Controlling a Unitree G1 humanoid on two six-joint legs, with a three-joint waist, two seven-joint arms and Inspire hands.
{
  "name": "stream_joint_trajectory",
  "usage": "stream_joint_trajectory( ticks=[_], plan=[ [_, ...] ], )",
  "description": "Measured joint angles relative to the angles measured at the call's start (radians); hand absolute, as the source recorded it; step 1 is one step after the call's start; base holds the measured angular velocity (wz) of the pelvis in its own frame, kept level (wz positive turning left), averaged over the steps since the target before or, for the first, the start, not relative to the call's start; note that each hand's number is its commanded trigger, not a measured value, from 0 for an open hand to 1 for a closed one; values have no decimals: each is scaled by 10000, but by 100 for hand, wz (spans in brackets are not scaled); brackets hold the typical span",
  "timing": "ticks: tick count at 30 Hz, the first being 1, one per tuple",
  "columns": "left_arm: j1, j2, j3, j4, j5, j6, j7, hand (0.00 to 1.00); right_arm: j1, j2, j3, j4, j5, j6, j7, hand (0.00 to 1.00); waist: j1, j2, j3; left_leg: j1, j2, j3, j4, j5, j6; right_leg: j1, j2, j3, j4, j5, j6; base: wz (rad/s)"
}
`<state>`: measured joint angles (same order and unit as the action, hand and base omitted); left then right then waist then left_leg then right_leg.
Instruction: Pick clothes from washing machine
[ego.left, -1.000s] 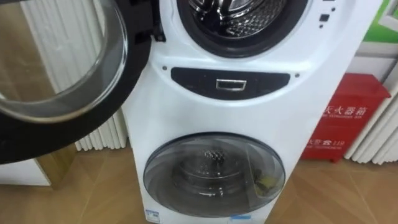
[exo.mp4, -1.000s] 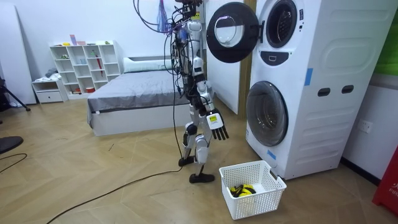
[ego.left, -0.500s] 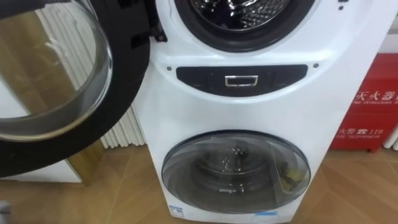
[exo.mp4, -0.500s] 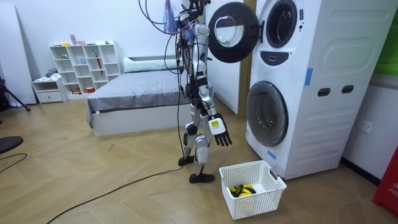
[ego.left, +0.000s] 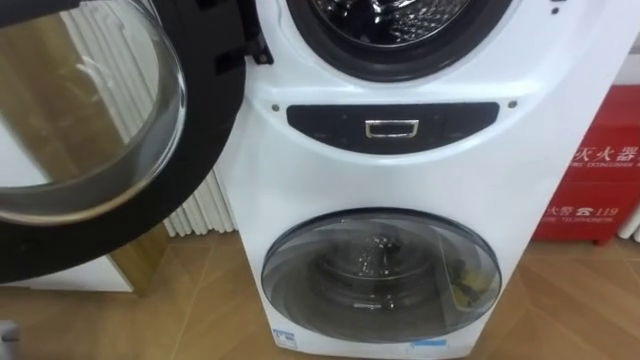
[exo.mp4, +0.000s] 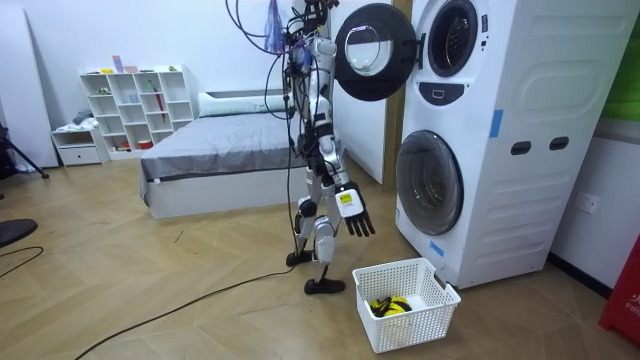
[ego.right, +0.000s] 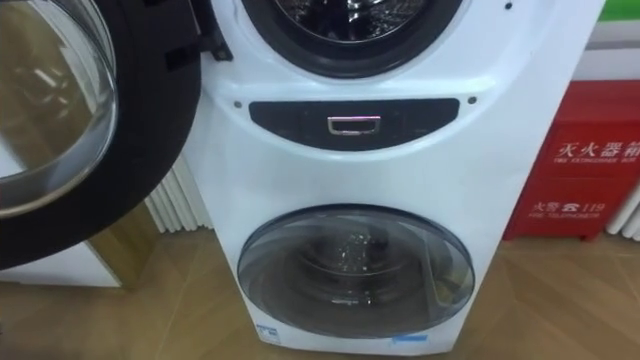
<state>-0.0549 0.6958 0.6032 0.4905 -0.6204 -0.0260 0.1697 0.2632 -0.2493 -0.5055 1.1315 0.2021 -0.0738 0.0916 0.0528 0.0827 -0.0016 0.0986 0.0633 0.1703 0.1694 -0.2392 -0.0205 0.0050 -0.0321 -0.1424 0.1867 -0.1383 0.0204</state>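
A white stacked washing machine (ego.left: 400, 180) fills the eye views. Its upper drum (ego.left: 400, 20) is open, showing bare metal, and its round black-rimmed door (ego.left: 90, 130) is swung out to the left. The lower door (ego.left: 380, 275) is closed, with a small yellowish reflection on the glass. In the room view I stand in front of the machine (exo.mp4: 480, 130). My right hand (exo.mp4: 352, 212) hangs at hip height, fingers straight and holding nothing. A white basket (exo.mp4: 418, 322) sits on the floor by my feet with a yellow and black item (exo.mp4: 388, 305) in it.
A red cabinet (ego.left: 590, 180) stands right of the machine and a white radiator (ego.left: 200, 210) behind the open door. In the room view a bed (exo.mp4: 220, 160) and a white shelf (exo.mp4: 135, 105) lie behind me across wooden floor.
The eye view has shifted over the last second, so the camera moved. In the room view my right hand has come slightly forward, toward the machine. The machine and basket have not moved.
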Motion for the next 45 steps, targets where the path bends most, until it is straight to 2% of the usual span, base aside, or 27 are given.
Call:
stream_joint_trajectory(
  ticks=[3,7,10,12,13,17,20,23,25,28,29,31,34,37,38,39,40,41,42,43,44,45],
  plan=[
    [-302,233,-200,1,39,55,285,0,38,-187,1,-38,0,34,179,0,-132,-120,49,29,-11,-106,13,9,14,98,-17,-81,-17,0,0,10],
    [-928,302,-376,5,22,53,442,0,-72,-523,18,-148,-384,103,564,0,-278,-389,134,-33,-36,-204,126,10,17,114,-40,-99,-5,0,0,7],
    [-1159,303,-671,-109,23,44,467,0,-25,-662,24,-580,-479,96,641,0,-324,-487,108,-50,-45,-209,140,1,30,41,-39,-101,-16,5,3,3],
    [-1267,296,-1304,-345,10,-18,626,0,-79,-796,50,-843,-477,86,639,0,-618,-513,119,-70,-81,-366,174,-6,59,125,-60,-103,-35,16,26,19],
    [-1265,289,-1486,-357,-20,-18,636,0,-101,-793,57,-828,-482,78,651,0,-622,-541,121,-28,-77,-371,165,-6,60,155,-57,-104,-27,15,28,15],
    [-1259,7,-1621,-374,40,-17,570,0,-140,-773,140,-749,-635,92,830,0,-688,-594,130,-10,-78,-407,187,3,72,180,-69,-115,21,17,29,5],
    [-1259,-202,-1842,-375,4,-36,559,0,-169,-777,367,-697,-983,88,1022,0,-815,-721,160,-33,-93,-410,196,30,107,184,-104,-138,16,34,53,6],
    [-1259,-671,-2526,-381,80,-51,490,0,-336,-791,848,-460,-1123,87,1091,0,-882,-894,158,-125,-130,-414,211,67,155,141,-146,-139,7,81,83,6],
    [-1255,-1529,-3363,-438,718,-45,487,0,-507,-808,1340,-363,-1341,87,1234,0,-1101,-970,162,-249,-198,-561,282,103,231,122,-203,-19,-8,185,138,20],
    [-1153,-2242,-4662,-729,1107,-22,205,0,-813,-738,1774,-346,-1440,-18,1517,0,-1327,-1145,215,-371,-278,-617,282,165,328,75,-264,66,28,299,159,10],
    [-1062,-2306,-4734,-973,1118,-22,116,0,-879,-690,1801,-352,-1487,-57,1533,0,-1335,-1189,230,-394,-281,-587,280,168,333,38,-265,74,18,325,164,-16],
    [-512,-2624,-5100,-1972,1119,-108,-122,0,-992,-617,1826,-351,-1519,-156,1531,0,-1353,-1251,243,-465,-287,-566,267,187,366,-80,-271,135,-7,405,198,-3],
    [205,-2951,-5765,-3407,1117,-122,-137,0,-973,-581,2505,-445,-1507,-172,1613,0,-1392,-1316,231,-678,-379,-603,288,229,437,-263,-372,129,-13,411,202,8],
    [321,-2979,-6351,-3960,1125,-84,-145,0,-1016,-455,3041,-421,-1508,-206,1621,0,-1401,-1303,240,-756,-403,-685,295,253,475,-237,-401,113,-19,462,247,8],
    [321,-2946,-6619,-4371,1119,-64,-189,0,-1066,-354,3258,-424,-1510,-216,1627,0,-1475,-1321,228,-766,-418,-678,291,258,484,-235,-415,126,-27,465,247,0],
    [320,-2941,-6863,-4834,1141,-49,-254,0,-1098,-252,3431,-503,-1505,-217,1623,0,-1558,-1249,265,-777,-419,-658,285,257,486,-257,-423,113,-24,466,248,-10],
    [320,-3031,-7085,-5638,1139,-67,-335,0,-1080,-174,3660,-645,-1494,-220,1631,0,-1601,-1266,243,-776,-420,-609,247,255,491,-297,-426,113,-31,467,249,-12],
    [304,-3119,-7115,-6037,1125,-138,-360,0,-1085,-126,3718,-666,-1495,-221,1649,0,-1632,-1258,224,-767,-421,-588,208,255,492,-315,-426,110,-29,468,250,-14],
    [280,-3429,-7205,-6705,1124,-439,-536,0,-1086,-73,3900,-640,-1483,-217,1731,0,-1713,-1193,216,-707,-433,-537,133,258,495,-309,-425,117,-29,467,252,-11],
    [277,-3567,-7315,-6983,1114,-652,-652,0,-1086,-66,4009,-624,-1482,-214,1766,0,-1745,-1147,198,-668,-431,-489,97,259,497,-304,-424,128,-28,466,254,-16],
    [231,-3844,-7547,-7267,1119,-1039,-1076,0,-1122,-24,4129,-599,-1478,-210,1820,0,-1829,-1062,197,-566,-429,-333,82,262,500,-258,-424,175,-23,457,268,-24],
    [279,-4112,-7706,-7264,1105,-1131,-1081,0,-1174,80,4209,-558,-1475,-218,1801,0,-1888,-1013,183,-439,-428,-202,77,263,499,-205,-424,240,-16,435,301,-27]
  ],
)
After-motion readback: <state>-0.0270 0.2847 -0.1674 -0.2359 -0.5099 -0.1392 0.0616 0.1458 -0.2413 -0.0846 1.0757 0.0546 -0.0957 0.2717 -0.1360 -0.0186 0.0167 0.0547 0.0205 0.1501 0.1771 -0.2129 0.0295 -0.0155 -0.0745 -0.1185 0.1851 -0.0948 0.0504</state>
